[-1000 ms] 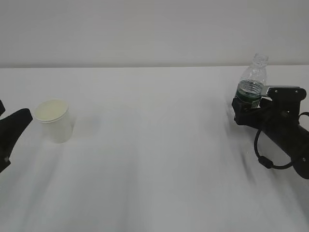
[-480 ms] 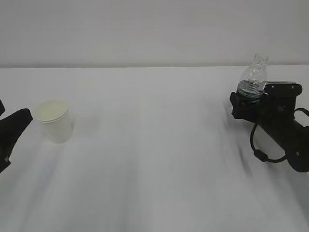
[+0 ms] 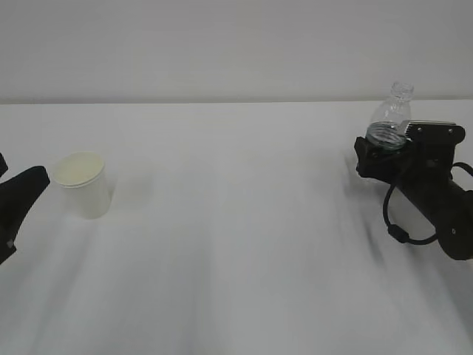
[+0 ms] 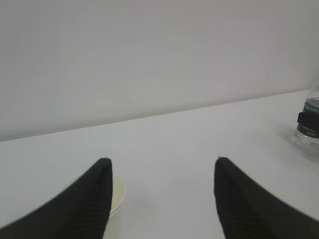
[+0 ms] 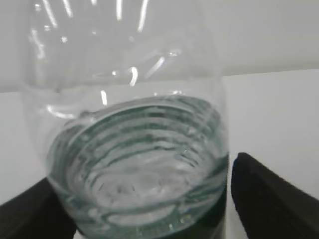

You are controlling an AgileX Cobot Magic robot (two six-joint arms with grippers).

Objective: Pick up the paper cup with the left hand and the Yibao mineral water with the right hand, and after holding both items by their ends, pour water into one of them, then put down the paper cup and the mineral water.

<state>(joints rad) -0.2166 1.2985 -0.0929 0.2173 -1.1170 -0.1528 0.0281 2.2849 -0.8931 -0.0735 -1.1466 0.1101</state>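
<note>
The paper cup [image 3: 83, 185], white with a cream inside, stands upright on the white table [image 3: 236, 222] at the left. My left gripper [image 4: 160, 162] is open, and one black finger [image 3: 26, 188] ends just left of the cup. In the left wrist view the cup [image 4: 117, 193] peeks out behind the left finger, apart from it. The clear Yibao mineral water [image 3: 392, 115] stands at the right, uncapped. My right gripper [image 3: 378, 148] is open with its fingers on either side of the bottle's lower body. Seen close, the bottle [image 5: 134, 164] fills the space between the fingers, with a thin gap at the right fingertip [image 5: 264, 194].
A plain pale wall [image 3: 236, 44] rises behind the table's far edge. The bottle [image 4: 310, 124] shows at the right edge of the left wrist view. A black cable [image 3: 399, 222] loops under the right arm.
The right gripper has moved up and further around the bottle, so it now hides more of the bottle's lower part. The left gripper and the cup have not moved.
</note>
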